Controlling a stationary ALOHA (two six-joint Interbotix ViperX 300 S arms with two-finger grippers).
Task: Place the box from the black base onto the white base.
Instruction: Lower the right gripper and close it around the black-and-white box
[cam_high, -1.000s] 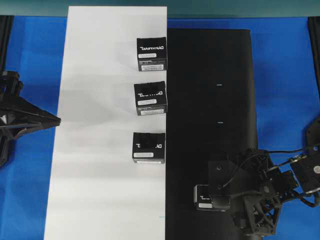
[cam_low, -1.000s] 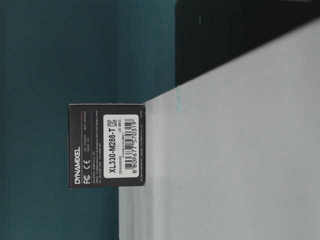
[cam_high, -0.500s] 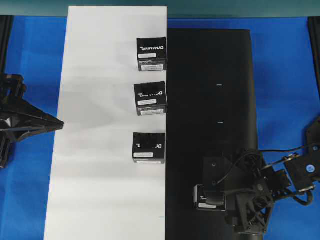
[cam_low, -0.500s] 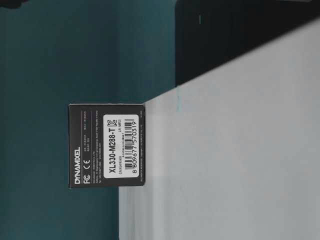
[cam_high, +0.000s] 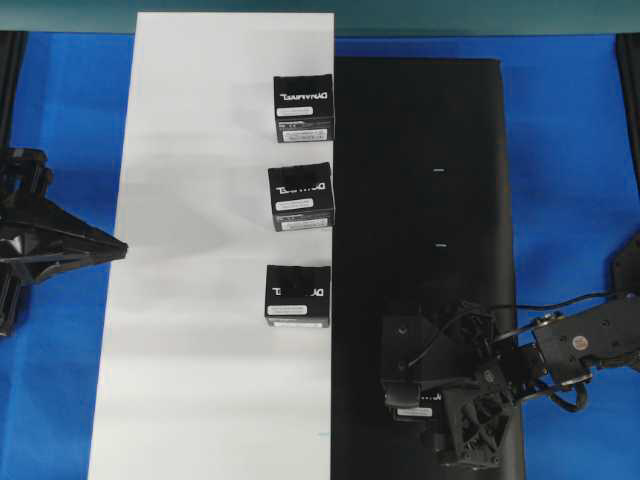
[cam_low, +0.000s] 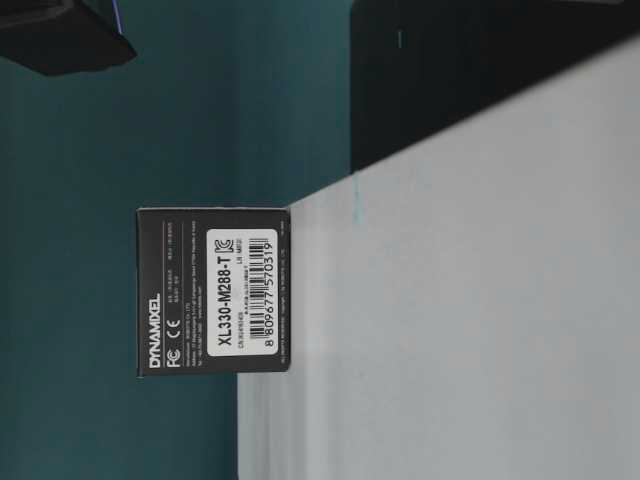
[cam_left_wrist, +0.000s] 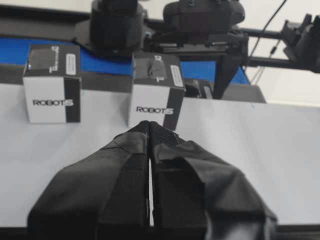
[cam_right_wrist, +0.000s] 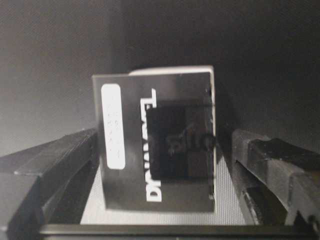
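on the white base (cam_high: 200, 300), dynamixel-lettered boxes (cam_high: 303, 197) (robotis sides)

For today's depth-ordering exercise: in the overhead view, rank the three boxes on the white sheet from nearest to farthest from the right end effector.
1. Bottom box, closest to the right end effector, just up and left of it.
2. Middle box, farther up the white sheet's right edge.
3. Top box, farthest, near the sheet's top end.

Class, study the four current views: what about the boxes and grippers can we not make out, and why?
- Overhead: the box on the black base is mostly covered by the right gripper.
- Right wrist: sticker text on that box is blurred; contact with the fingers is unclear.
- Table-level: only one box shows; no gripper fingers visible.
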